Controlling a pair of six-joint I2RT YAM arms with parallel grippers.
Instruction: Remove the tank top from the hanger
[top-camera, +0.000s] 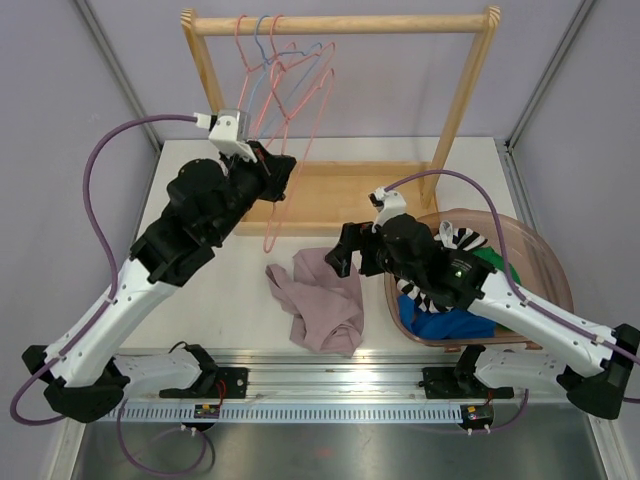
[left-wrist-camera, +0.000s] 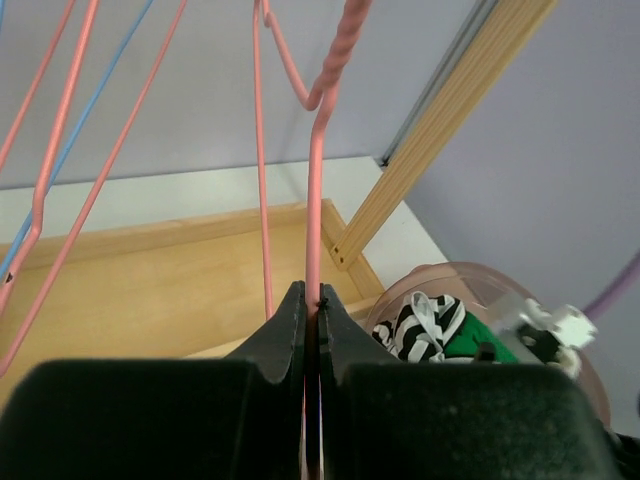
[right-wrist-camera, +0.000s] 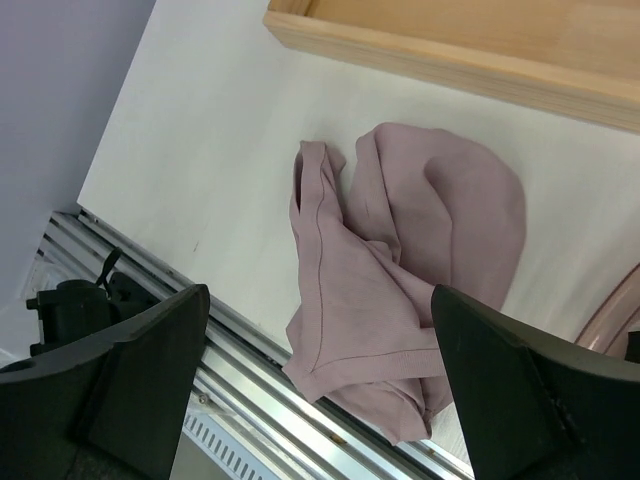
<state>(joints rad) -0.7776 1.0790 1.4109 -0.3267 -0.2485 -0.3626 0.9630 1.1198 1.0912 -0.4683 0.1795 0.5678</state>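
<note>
Left gripper (left-wrist-camera: 312, 300) is clamped on one thin pink wire hanger (left-wrist-camera: 314, 200); one blue wire hanger (left-wrist-camera: 83, 125) is seen beside it. Right gripper (right-wrist-camera: 320, 300) is held wide apart over the one crumpled mauve tank top (right-wrist-camera: 440, 200), laid on the white table (right-wrist-camera: 200, 150).

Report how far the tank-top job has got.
Done: the mauve fabric tank top lies crumpled on the white table, off any hanger. In hand: the left claw is shut on the bare pink wire hanger; the right claw hangs open above the top. Left: likely releasing the hanger.
</note>
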